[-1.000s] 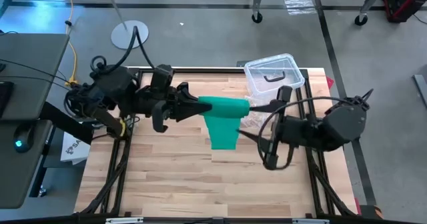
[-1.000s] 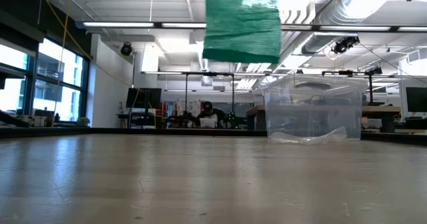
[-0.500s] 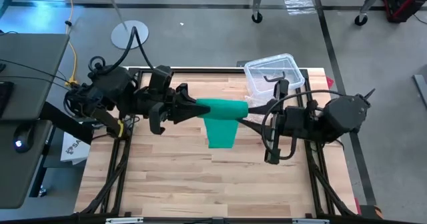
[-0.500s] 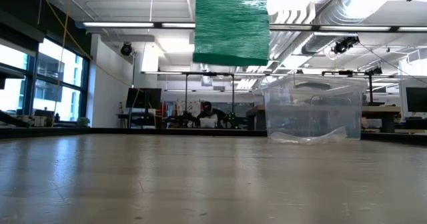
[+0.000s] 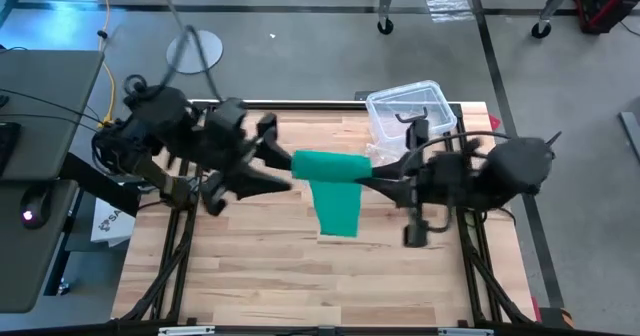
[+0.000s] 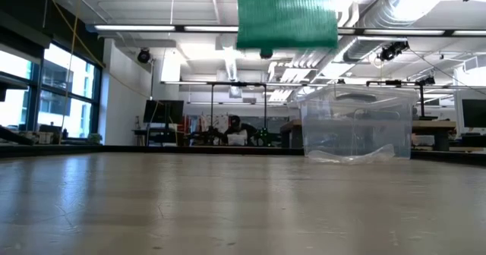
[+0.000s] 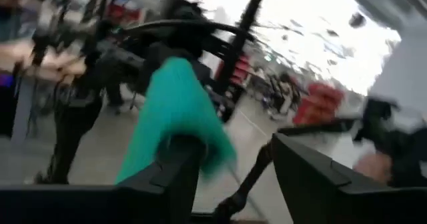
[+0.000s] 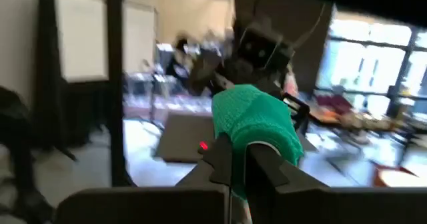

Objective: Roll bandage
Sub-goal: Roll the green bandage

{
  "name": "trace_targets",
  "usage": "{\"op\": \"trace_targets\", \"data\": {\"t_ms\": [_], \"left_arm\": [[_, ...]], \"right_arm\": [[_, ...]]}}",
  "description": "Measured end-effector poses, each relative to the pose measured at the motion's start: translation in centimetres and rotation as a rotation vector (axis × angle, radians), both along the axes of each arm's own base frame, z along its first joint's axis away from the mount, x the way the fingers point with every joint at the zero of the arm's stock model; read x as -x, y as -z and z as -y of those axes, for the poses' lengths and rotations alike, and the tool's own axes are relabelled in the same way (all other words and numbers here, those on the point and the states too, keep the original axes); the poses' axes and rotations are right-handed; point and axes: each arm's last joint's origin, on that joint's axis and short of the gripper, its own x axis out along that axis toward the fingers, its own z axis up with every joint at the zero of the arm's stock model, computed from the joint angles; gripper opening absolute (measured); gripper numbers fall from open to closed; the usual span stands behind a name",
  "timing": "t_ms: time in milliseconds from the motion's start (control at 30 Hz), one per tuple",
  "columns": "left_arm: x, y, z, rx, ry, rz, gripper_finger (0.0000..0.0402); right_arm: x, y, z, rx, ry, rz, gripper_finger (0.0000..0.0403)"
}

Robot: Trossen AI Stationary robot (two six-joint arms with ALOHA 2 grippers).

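Note:
The green bandage (image 5: 335, 166) is held high over the middle of the table, partly rolled, with a flat strip (image 5: 338, 211) hanging from it. In the low view the strip (image 6: 287, 16) ends well above the tabletop. My right gripper (image 5: 385, 176) is shut on the bandage's right end (image 8: 257, 121). My left gripper (image 5: 288, 173) stands open at the left end, and in its wrist view the bandage (image 7: 173, 111) shows just past one finger (image 7: 177, 167). My right gripper pinches the right end of the rolled part (image 8: 250, 141) between its two fingers (image 8: 223, 161). They come in level from the table's right, along the roll. The bandage is lifted clear, its free strip hanging slack below. Whether my left gripper touches the bandage, I cannot tell.
A clear plastic box with a black handle (image 5: 408, 111) stands at the far right of the wooden table (image 5: 250, 266); the low view shows the box (image 6: 357, 126) behind the strip. Bare tabletop lies under and in front of the bandage.
My right gripper has shut on the bandage's right end. My left gripper has opened, rolled about its own axis and drawn back a little toward the table's left. The bandage stays lifted, and its hanging strip has shifted slightly to the right.

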Motion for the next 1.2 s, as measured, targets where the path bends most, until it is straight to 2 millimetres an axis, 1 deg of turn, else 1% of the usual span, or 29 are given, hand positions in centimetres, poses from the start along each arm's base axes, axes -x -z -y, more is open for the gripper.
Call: {"op": "trace_targets", "data": {"t_ms": [133,200,300,400,500,633,767,900,1033,1133,1200], "left_arm": [[1.5,-0.4,0.0,-0.204,0.026,0.079,0.0183],[1.7,-0.3,0.1,-0.286,0.001,0.087,0.0183],[1.6,-0.2,0.3,-0.396,-0.113,0.098,0.0184],[1.0,-0.1,0.6,-0.516,-0.239,0.123,0.0184],[-0.4,-0.1,1.3,-0.532,-0.277,0.182,0.0184],[-2.3,0.1,1.8,-0.562,-0.32,0.237,0.0184],[-4.0,0.8,2.0,-0.616,-0.462,0.21,0.0184],[-5.4,0.9,2.1,-0.628,-0.587,0.242,0.0184],[-5.7,0.8,1.8,-0.661,-0.742,0.21,0.0184],[-5.5,0.7,1.7,-0.651,-0.762,0.187,0.0184],[-4.9,0.4,1.4,-0.581,-0.761,0.195,0.0184]], "right_arm": [[1.7,-2.0,0.8,-0.068,-0.076,0.13,0.0004],[2.0,-2.3,0.9,-0.089,-0.097,0.155,0.0005],[2.0,-2.2,0.7,-0.1,-0.126,0.154,0.0005],[2.2,-2.4,0.8,-0.116,-0.139,0.163,0.0006],[2.6,-2.7,1.0,-0.128,-0.139,0.182,0.0006],[2.0,-2.4,1.1,-0.149,-0.137,0.167,0.0006],[2.2,-2.6,1.2,-0.162,-0.162,0.182,0.0006],[2.0,-2.5,1.1,-0.174,-0.199,0.181,0.0006],[1.9,-2.5,1.0,-0.175,-0.236,0.18,0.0006],[2.0,-2.5,0.9,-0.175,-0.248,0.182,0.0006],[2.0,-2.5,0.9,-0.179,-0.274,0.18,0.0007]]}}
